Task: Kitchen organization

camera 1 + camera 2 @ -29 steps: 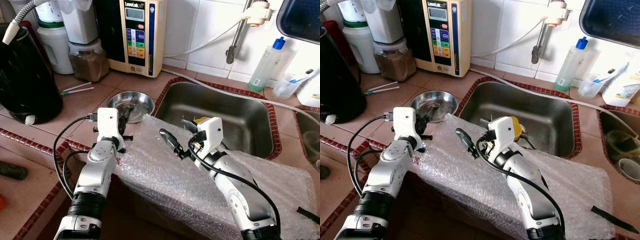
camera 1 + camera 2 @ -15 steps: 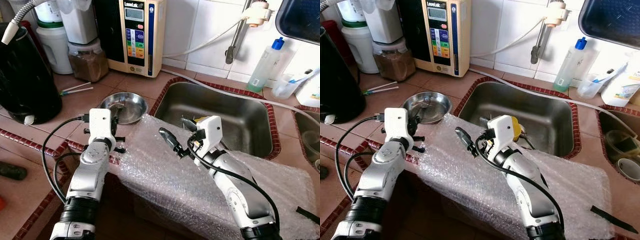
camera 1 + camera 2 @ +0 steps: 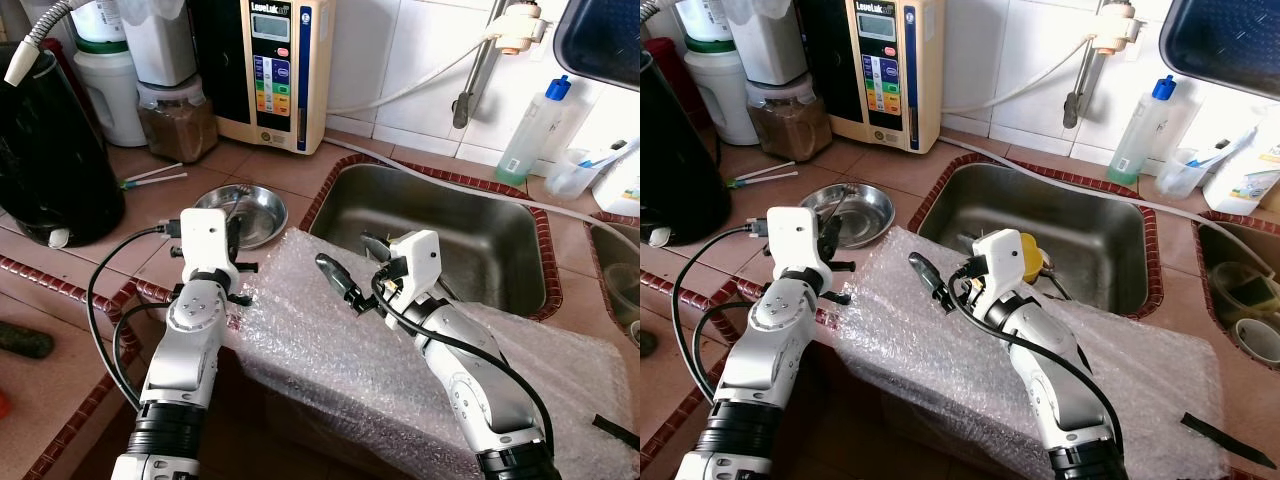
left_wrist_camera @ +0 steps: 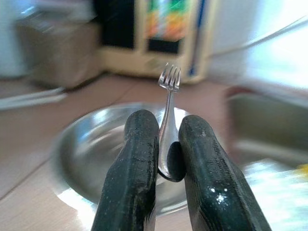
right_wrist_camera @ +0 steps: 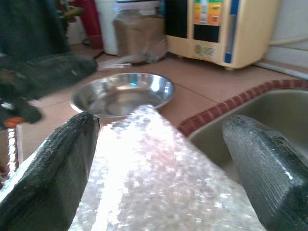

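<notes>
Left wrist view shows the left gripper (image 4: 166, 144) clamped on the handle of a small fork (image 4: 167, 108), tines up, held above the steel bowl (image 3: 243, 211) on the tiled counter (image 3: 165, 215). Judging by this, the fork is picked up but not yet put away; the bowl looks like the place it came from. Further right, the right gripper (image 3: 352, 268) hovers with fingers spread wide and empty over the bubble wrap (image 3: 330, 350), just before the sink (image 3: 450, 230), so most of the tidying seems left.
</notes>
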Robot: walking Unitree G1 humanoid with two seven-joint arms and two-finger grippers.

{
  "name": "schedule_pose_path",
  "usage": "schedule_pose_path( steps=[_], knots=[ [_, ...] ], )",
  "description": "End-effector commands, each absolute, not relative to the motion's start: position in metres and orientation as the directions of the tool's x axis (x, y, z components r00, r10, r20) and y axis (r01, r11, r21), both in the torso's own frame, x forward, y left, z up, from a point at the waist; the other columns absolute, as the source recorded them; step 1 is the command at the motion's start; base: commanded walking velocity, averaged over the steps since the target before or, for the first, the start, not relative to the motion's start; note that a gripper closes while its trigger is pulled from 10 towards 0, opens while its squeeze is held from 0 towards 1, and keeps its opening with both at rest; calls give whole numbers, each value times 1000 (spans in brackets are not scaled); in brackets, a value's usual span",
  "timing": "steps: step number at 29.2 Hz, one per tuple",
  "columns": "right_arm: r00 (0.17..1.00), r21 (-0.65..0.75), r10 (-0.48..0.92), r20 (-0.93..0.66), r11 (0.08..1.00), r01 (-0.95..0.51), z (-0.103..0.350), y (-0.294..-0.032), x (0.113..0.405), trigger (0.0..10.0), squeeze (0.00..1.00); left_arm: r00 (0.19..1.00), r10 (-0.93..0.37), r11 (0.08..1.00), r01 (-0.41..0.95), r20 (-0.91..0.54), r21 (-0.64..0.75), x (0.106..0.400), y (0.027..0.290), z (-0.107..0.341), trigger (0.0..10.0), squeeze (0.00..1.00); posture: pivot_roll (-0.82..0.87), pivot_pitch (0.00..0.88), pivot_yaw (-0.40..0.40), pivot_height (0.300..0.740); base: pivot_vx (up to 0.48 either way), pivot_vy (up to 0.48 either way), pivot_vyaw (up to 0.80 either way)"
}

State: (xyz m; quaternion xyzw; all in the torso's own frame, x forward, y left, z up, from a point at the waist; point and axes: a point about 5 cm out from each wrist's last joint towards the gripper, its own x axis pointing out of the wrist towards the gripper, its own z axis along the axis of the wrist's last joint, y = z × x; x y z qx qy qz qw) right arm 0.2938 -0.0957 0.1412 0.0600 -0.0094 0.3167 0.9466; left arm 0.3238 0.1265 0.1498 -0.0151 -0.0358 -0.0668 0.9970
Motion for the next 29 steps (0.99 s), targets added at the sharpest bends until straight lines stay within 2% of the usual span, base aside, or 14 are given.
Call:
schedule_pose_path(
  steps=[1,5,7,12,17,18,21,24,28,29],
  knots=[
    [830,113,553,77,822,-558,148,-106,300,10000,0,958,-234,968,245,165,-53,319,113,164,0,0,69,0,-47,740,0,0,0],
    [872,149,482,89,859,-490,150,-116,308,10000,0,941,-279,954,294,194,-55,317,108,168,0,0,69,0,-49,740,0,0,0],
    [909,218,405,101,882,-417,154,-128,315,10000,0,927,-299,944,323,228,-74,315,104,172,0,0,66,0,-49,740,0,0,0],
    [937,366,329,121,862,-350,161,-137,323,10000,0,851,-422,881,466,313,-80,309,86,183,0,0,63,0,-54,740,0,0,0],
    [949,538,292,121,784,-310,163,-140,327,10000,0,784,-531,809,582,321,-83,304,64,182,0,0,63,0,-59,740,0,0,0],
    [949,538,292,121,784,-310,163,-140,327,10000,0,784,-531,809,582,321,-83,304,64,182,0,0,63,0,-59,740,0,0,0],
    [943,631,300,147,705,-323,169,-140,328,10000,0,734,-607,757,651,306,-60,303,50,177,0,0,51,0,-50,740,0,0,0],
    [926,663,329,183,654,-364,175,-139,326,10000,0,730,-615,751,657,298,-61,303,49,176,0,0,46,0,-46,740,0,0,0],
    [923,672,338,186,641,-370,176,-139,325,10000,0,722,-624,742,667,299,-62,303,48,176,0,0,47,0,-46,740,0,0,0],
    [916,712,335,218,587,-385,180,-141,325,10000,0,710,-641,730,682,291,-54,302,47,175,0,0,47,0,-46,740,0,0,0]
  ],
)
